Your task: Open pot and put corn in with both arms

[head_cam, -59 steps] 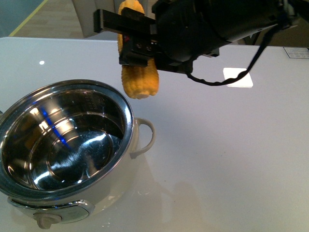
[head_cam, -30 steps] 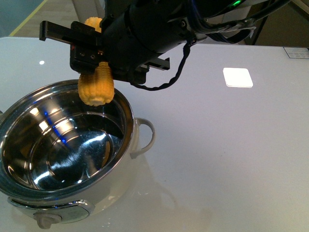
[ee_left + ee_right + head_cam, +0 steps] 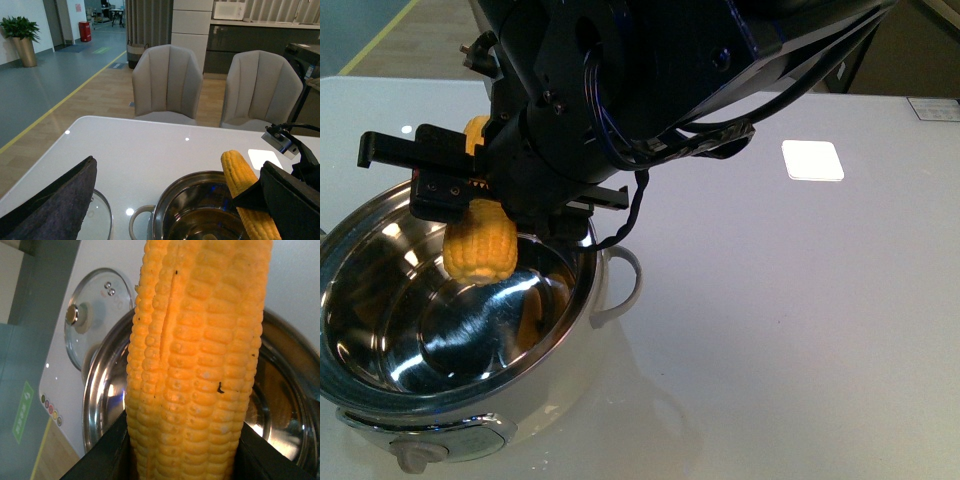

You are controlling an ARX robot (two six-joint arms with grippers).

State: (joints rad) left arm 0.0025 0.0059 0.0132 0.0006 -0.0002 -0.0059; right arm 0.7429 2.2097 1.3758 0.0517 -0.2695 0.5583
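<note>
The cream pot point(image 3: 588, 262) stands open at the front left, its steel inside bare. My right gripper point(image 3: 480, 192) hangs over its opening, shut on the yellow corn point(image 3: 478, 250), which hangs upright with its lower end just below the rim level. In the right wrist view the corn point(image 3: 200, 365) fills the frame between the black fingers point(image 3: 105, 460), with the pot's rim point(image 3: 95, 390) beneath. My left gripper point(image 3: 177, 200) is open and holds nothing; it looks across at the pot point(image 3: 162, 212) and the corn point(image 3: 240, 175) from off to one side.
The glass lid point(image 3: 95, 315) with its metal knob lies flat on the white table beside the pot; its edge point(image 3: 102, 215) shows under my left gripper. A loop handle point(image 3: 625, 285) sticks out on the pot's right. Two chairs point(image 3: 167, 82) stand beyond the table.
My right gripper has carried the corn leftward and down, from beyond the pot's far rim to over its opening. The pot has not moved.
</note>
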